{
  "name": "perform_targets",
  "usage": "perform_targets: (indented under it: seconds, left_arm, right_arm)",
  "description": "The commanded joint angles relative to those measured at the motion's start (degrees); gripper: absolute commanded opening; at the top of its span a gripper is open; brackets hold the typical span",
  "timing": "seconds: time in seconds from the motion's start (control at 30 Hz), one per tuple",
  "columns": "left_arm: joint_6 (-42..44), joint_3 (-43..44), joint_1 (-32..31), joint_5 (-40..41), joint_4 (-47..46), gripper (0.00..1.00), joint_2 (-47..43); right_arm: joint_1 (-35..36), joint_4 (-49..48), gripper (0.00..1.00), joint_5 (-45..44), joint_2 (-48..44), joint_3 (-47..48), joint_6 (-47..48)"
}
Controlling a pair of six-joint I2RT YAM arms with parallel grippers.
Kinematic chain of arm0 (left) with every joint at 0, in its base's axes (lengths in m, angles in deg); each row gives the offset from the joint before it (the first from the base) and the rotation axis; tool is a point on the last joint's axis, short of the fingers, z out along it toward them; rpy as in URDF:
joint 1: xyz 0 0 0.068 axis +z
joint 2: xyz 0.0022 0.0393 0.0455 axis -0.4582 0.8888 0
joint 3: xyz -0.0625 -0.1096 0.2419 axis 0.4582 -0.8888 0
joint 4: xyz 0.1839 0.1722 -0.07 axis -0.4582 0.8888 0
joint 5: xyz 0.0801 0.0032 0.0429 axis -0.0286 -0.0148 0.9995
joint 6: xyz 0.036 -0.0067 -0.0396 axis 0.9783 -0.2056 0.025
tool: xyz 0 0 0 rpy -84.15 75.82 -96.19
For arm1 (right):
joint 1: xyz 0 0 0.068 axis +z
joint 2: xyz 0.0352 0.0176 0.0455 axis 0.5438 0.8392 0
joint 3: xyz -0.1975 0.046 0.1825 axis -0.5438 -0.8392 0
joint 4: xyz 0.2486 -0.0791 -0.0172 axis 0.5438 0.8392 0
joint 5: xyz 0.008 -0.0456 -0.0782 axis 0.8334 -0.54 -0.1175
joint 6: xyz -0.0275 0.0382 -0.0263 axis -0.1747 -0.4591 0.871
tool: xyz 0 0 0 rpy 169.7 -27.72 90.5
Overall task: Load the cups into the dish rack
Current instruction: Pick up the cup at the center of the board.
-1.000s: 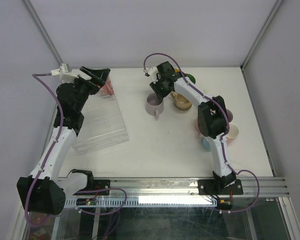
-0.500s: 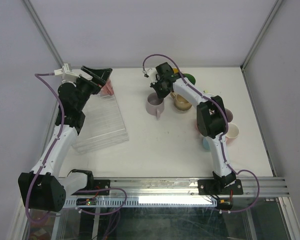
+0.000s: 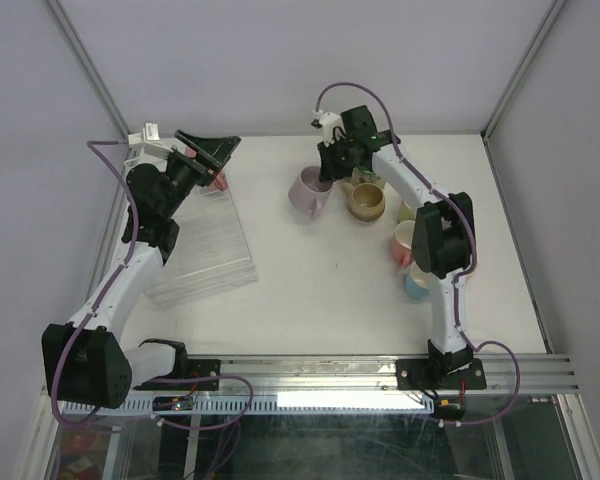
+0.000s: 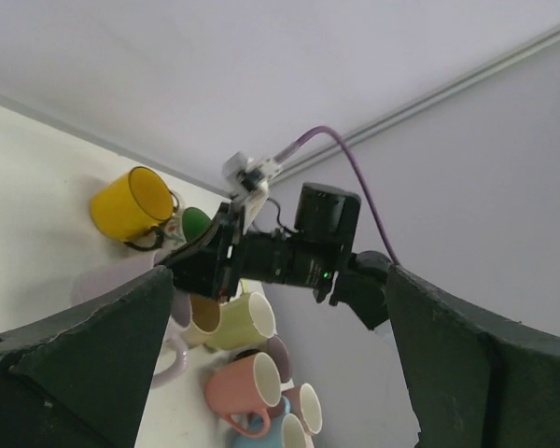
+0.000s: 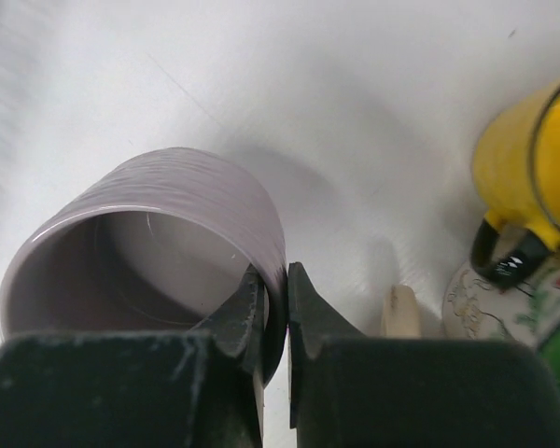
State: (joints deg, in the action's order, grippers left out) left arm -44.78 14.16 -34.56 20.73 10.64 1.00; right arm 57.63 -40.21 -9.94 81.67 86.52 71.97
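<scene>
Plainly, from the top external view, the right gripper (image 3: pixel 326 177) is clamped on the rim of the lilac mug (image 3: pixel 307 192), which hangs tilted just above the open table, well apart from the dish rack (image 3: pixel 208 250) at the left. The other cups cluster to the right of it, the beige mug (image 3: pixel 364 201) nearest. The left gripper (image 3: pixel 212 158) hovers over the rack's far end, near a pink mug (image 3: pixel 217 180) already there. The likely trouble is the carry: the arms' paths meet above the rack, so a collision is possible if the left arm does not clear out.

From the left wrist, its own fingers (image 4: pixel 84 364) stand wide apart and hold nothing. Between them show the right arm's wrist and the cups left on the table, among them the yellow mug (image 4: pixel 131 203).

From the right wrist, two narrow fingers (image 5: pixel 247 308) pinch only the thin wall of the lilac mug, one inside and one outside. I judge this grip slim: the heavy body hangs off to one side, so the mug could pivot or slip during a fast swing. It looks just clear of the table.
</scene>
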Motion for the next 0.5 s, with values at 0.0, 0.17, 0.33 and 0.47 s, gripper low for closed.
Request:
perform_targets:
  seconds: [0.0, 0.17, 0.33, 0.47]
  left_arm:
    - [-3.15, 2.42, -2.82, -2.86, -8.50, 0.94, 1.16]
    - [-5.78, 2.54, -6.67, -2.76, -13.63, 0.93, 2.95]
    - [-8.19, 4.60, -9.15, -4.53, -16.38, 0.92, 5.61]
    - [-8.80, 5.66, -10.85, -4.83, -17.45, 0.93, 6.32]
  right_arm:
    - [-3.55, -10.12, 0.00, 12.61, -13.17, 1.73, -8.47]
    - [-6.55, -15.73, 0.00, 17.80, -19.02, -2.68, -13.55]
    - [-11.61, -29.62, 0.00, 22.38, -27.78, -13.72, -22.99]
    - [-15.27, -40.98, 0.00, 23.81, -33.70, -20.24, -30.74]
